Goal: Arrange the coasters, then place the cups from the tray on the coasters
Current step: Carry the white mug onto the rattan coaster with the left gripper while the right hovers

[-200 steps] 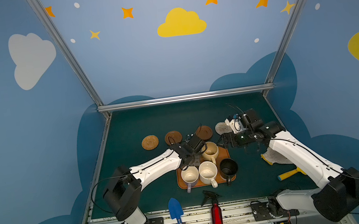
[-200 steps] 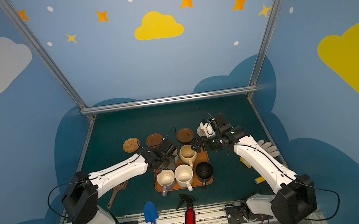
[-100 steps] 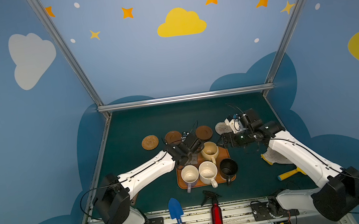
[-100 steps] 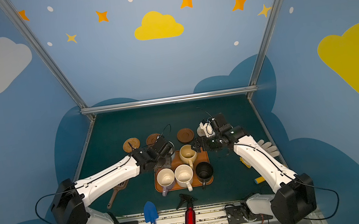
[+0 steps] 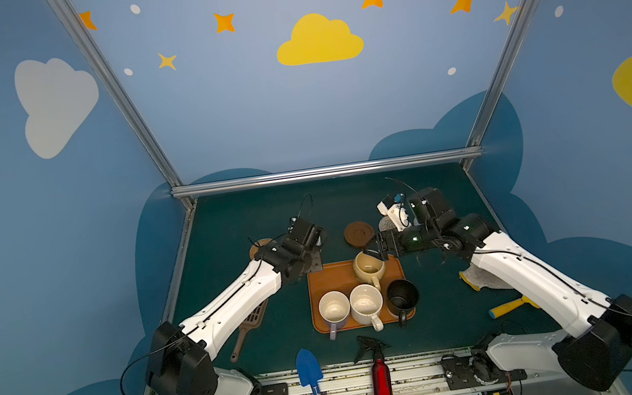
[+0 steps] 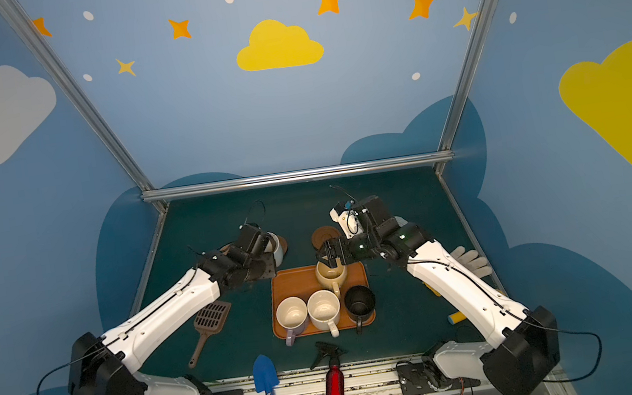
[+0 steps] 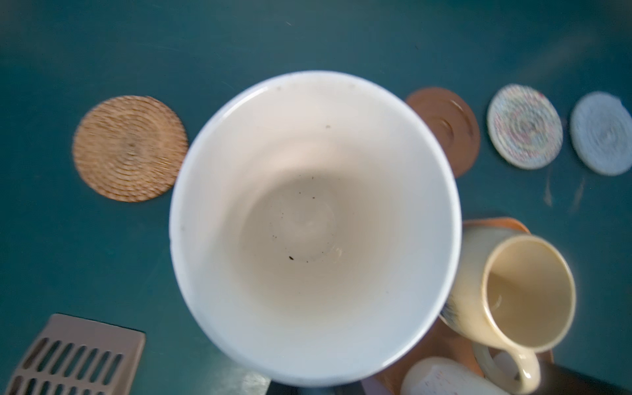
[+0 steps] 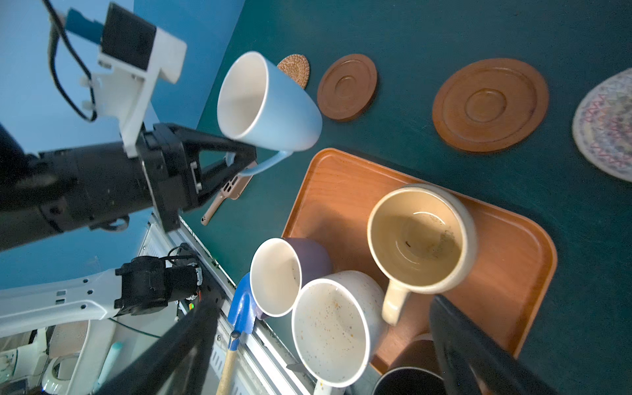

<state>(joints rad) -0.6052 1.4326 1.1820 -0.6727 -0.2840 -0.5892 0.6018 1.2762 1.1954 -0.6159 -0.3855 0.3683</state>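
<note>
The first cup delivery looks to be in hand. The left gripper [image 8: 243, 163] is pinched together on the handle of the light blue mug [image 8: 273, 102]. The mug is off the tray [image 5: 330, 279] and hangs at about 11 o'clock from it in both top views, over the coaster row.

In the left wrist view the mug's mouth hides the near dark brown coaster [image 8: 347, 87], so I judge the mug is above that one. Whether its base touches, I cannot tell.

The next move calls for lowering the mug level and centring its base inside the coaster's rim. The jaws then part and draw back along the handle without tipping it.

The right gripper [image 6: 327, 256] has its jaws spread wide and holds nothing. It is poised just above the tan-yellow mug [image 5: 369, 268], probably the next pick.

**Coasters:** five, in a row beyond the tray's 12 o'clock edge.
- one rattan coaster [image 7: 130, 148]
- two dark brown, the near one and the far dark brown coaster [image 8: 490, 104]
- one beige rope coaster [image 7: 525, 126]
- one pale grey rope coaster [image 7: 602, 133]

**Cups:** five, one in the grip and four on the tray.
- tan-yellow at 12 o'clock
- lavender mug [image 5: 334, 309] at 8
- cream speckled mug [image 5: 366, 304] at 6
- black mug [image 5: 402, 297] at 4

**Tray:** one
</note>
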